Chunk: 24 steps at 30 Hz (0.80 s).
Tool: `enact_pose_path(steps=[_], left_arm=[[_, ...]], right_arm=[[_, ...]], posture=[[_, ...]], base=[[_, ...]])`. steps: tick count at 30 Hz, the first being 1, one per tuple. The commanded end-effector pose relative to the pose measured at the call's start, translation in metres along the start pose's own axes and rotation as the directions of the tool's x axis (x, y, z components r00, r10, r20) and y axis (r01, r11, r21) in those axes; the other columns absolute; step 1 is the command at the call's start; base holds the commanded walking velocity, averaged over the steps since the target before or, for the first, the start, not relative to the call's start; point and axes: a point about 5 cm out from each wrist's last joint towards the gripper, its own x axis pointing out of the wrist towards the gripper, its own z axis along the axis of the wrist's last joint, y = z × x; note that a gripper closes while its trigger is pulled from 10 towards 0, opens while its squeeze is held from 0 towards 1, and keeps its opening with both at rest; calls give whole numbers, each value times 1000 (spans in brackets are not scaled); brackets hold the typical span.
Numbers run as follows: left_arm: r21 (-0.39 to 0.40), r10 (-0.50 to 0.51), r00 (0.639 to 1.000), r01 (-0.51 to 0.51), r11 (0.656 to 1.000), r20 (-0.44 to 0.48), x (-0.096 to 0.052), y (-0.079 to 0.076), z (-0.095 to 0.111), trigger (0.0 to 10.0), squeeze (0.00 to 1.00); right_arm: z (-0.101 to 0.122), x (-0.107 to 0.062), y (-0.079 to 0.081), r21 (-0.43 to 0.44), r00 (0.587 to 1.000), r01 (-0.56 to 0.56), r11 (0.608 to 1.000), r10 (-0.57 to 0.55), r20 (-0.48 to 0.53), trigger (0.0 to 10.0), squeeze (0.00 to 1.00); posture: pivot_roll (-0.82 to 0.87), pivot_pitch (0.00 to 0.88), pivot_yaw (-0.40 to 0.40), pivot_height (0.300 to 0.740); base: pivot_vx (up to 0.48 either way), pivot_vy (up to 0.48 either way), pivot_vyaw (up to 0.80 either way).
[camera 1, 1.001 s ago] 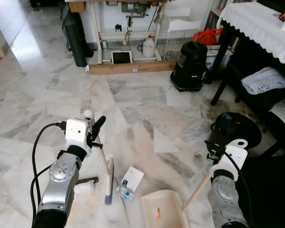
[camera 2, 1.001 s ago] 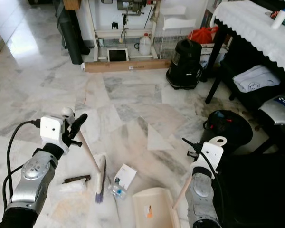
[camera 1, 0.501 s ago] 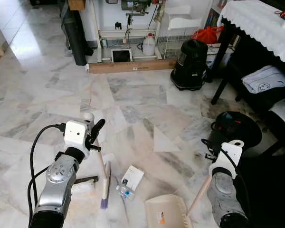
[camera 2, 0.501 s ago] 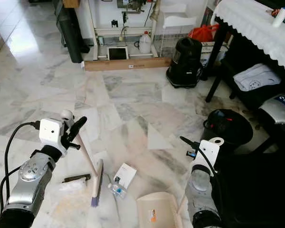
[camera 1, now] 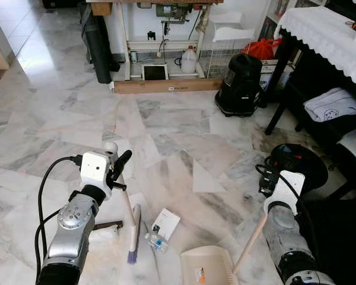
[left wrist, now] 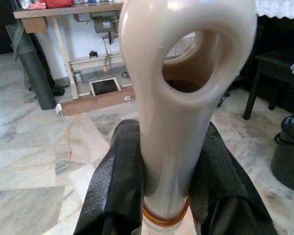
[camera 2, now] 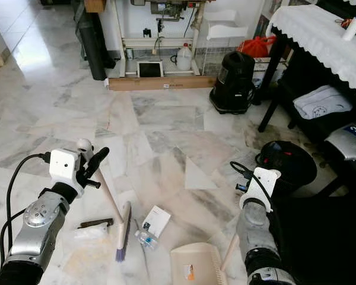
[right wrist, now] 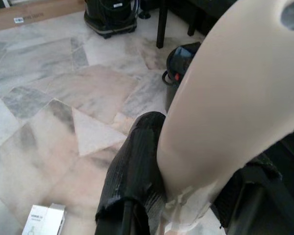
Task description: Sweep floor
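My left gripper (camera 1: 115,169) is shut on the cream handle of a small broom (camera 1: 132,228), whose purple-tipped bristles rest on the marble floor. In the left wrist view the black fingers (left wrist: 117,181) clamp the handle's looped end (left wrist: 183,73). My right gripper (camera 1: 267,205) is shut on the handle of a cream dustpan (camera 1: 209,267), which lies on the floor at the near edge. A small white box (camera 1: 165,222) and a clear plastic wrapper (camera 1: 157,241) lie between broom and dustpan. A dark stick (camera 1: 108,225) and a white crumpled scrap (camera 1: 104,236) lie left of the broom.
A black vacuum cleaner (camera 1: 240,83) stands at the back right, a black round bin (camera 1: 296,163) near my right arm. A dark table with a white lace cloth (camera 1: 323,27) is at the right. A sewing-machine stand (camera 1: 160,41) and wooden board (camera 1: 166,86) line the far wall.
The dustpan has slid a little to the right and nearer, with my right arm twisting outward. The broom has barely moved. The camera has tilted slightly.
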Motion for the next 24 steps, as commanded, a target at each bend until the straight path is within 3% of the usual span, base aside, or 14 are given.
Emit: enact_pose_path(steps=[1, 10, 11, 12, 13, 14, 15, 18, 24], left_arm=[[14, -14, 999, 14, 1000, 30, 5, 1, 8, 10000, 0], [18, -20, 999, 19, 1000, 29, 6, 1, 8, 10000, 0], [19, -20, 999, 19, 1000, 30, 6, 1, 8, 10000, 0], [18, -21, 999, 20, 1000, 33, 6, 0, 9, 10000, 0], [18, -21, 999, 20, 1000, 33, 6, 0, 9, 10000, 0], [16, -24, 999, 23, 1000, 35, 7, -1, 9, 10000, 0], [16, -24, 999, 23, 1000, 35, 7, -1, 9, 10000, 0], [17, -32, 999, 31, 999, 35, 7, -3, 9, 10000, 0], [20, -40, 999, 39, 999, 37, 8, -3, 9, 10000, 0]], right_arm=[[-51, -12, -5, -18, 969, 6, 1000, -11, -248, 10000, 0], [-46, -10, -1, -29, 969, -12, 1000, 5, -248, 10000, 0], [-41, -9, 0, -27, 976, -17, 1000, 11, -216, 10000, 0], [-28, -8, 3, 2, 993, -17, 1000, 18, -118, 10000, 0], [-28, -8, 3, 2, 993, -17, 1000, 18, -118, 10000, 0], [-16, -7, 3, 21, 999, -14, 1000, 15, -28, 10000, 0], [-16, -7, 3, 21, 999, -14, 1000, 15, -28, 10000, 0], [2, -8, 3, -14, 993, -5, 1000, 6, 118, 10000, 0], [14, -9, 1, 32, 980, 8, 999, -14, 197, 10000, 0]], posture=[[-81, 97, -33, 740], [-79, 96, -30, 740], [-78, 96, -29, 740], [-79, 96, -28, 740], [-79, 96, -28, 740], [-77, 98, -27, 740], [-77, 98, -27, 740], [-76, 97, -25, 740], [-75, 98, -24, 740]], base=[[0, 0, 0], [0, 0, 0], [0, 0, 0], [0, 0, 0], [0, 0, 0], [0, 0, 0], [0, 0, 0], [0, 0, 0], [0, 0, 0]])
